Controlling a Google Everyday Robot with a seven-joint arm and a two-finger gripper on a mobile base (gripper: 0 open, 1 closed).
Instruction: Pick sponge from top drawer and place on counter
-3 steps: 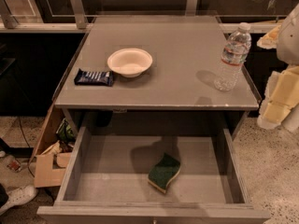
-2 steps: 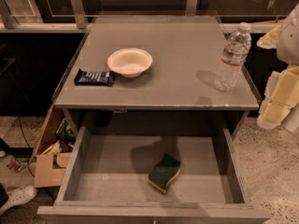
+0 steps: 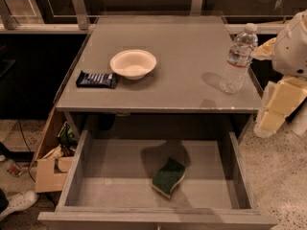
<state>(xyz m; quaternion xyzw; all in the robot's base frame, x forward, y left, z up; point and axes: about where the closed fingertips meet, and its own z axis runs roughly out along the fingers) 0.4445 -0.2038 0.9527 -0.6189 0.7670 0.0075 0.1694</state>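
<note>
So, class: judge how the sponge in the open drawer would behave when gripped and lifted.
The sponge probably squashes: yellow foam under green scrub layer. Mostly foam, so likely light. Lying flat, it shouldn't roll. The claw hangs right of the counter.

I saw green-on-yellow sponge (image 3: 168, 178), grey drawer (image 3: 79, 169), grey counter (image 3: 182, 83), white bowl (image 3: 133, 63), blue wrapper (image 3: 96, 79), cream gripper (image 3: 274, 113) right of counter

Top drawer (image 3: 76, 172) lay open above, free floor all round sponge (image 3: 168, 177). Counter (image 3: 182, 87) overhung drawer's back. Gripper (image 3: 272, 117) hung outside drawer's right wall.
</note>
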